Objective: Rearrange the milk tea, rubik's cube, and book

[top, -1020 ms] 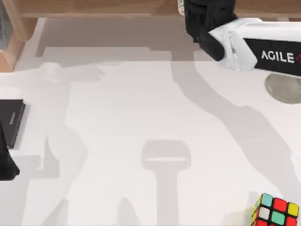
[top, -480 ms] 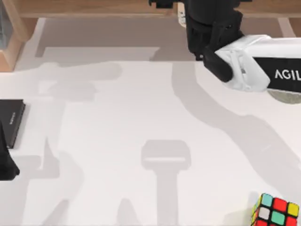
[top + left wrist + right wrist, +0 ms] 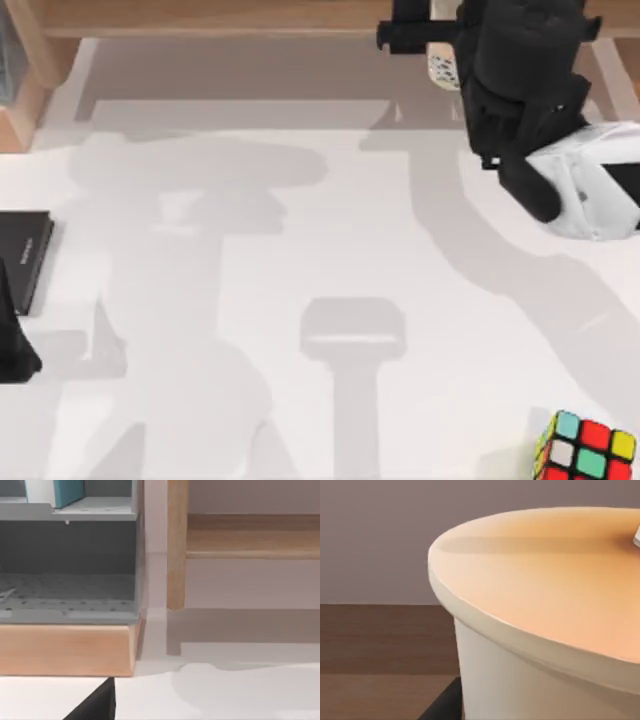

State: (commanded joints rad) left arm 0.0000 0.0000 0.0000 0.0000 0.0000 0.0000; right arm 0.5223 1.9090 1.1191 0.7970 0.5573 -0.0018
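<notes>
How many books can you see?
2: a flat black book at the table's left edge, and a teal-blue book on the grey shelf. Others may be hidden.

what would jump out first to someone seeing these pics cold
The big black-and-white right arm, reaching to the table's far edge at the top view's upper right, with the speckled base of the milk tea peeking out beside its right gripper; in the right wrist view the cup's cream lid looms very close. Next comes the bright rubik's cube at the near right corner. Last, the flat black book at the left edge, next to the parked left arm.
</notes>
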